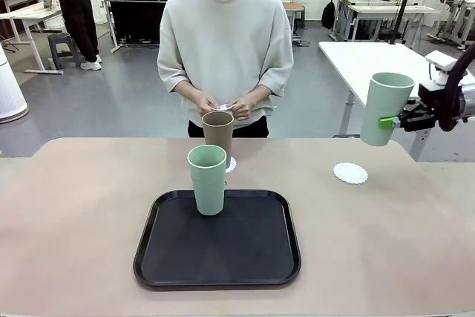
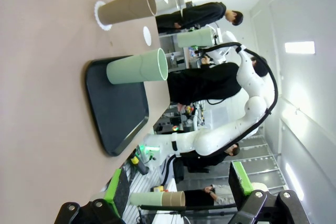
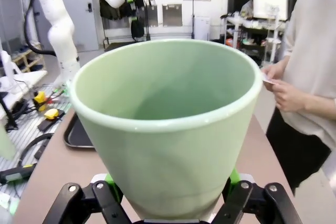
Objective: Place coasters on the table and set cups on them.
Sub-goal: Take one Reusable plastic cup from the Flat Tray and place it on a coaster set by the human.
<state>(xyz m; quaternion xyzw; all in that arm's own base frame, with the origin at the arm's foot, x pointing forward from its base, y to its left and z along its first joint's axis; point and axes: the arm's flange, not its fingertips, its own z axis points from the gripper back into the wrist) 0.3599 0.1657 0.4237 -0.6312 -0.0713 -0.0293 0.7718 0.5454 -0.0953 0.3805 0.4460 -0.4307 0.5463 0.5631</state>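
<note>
**Mint cup held up near a bare coaster**

Front view: the right end effector (image 1: 387, 120) pinches the carried mint cup (image 1: 386, 98) by its side wall. The cup is upright and clear of the tabletop (image 1: 74, 206), over its right part. The bare coaster (image 1: 350, 173) lies lower and nearer the middle, and I judge it to be the cup's target. The brown cup (image 1: 217, 130) stands on another coaster (image 1: 231, 165) behind the black tray (image 1: 148, 257). The second mint cup (image 1: 207, 180) sits on the tray, not yet served. The person's hands (image 1: 223, 103) hold something small and white, probably the last coaster.

Left wrist view: the left end effector (image 2: 177, 190) is spread wide and empty, well apart from the cups.

Right wrist view: green pads (image 3: 111, 180) clamp the carried cup low on its wall, which keeps the rim level. Nothing stands between it and the bare coaster. The person's hands are near, to one side.
</note>
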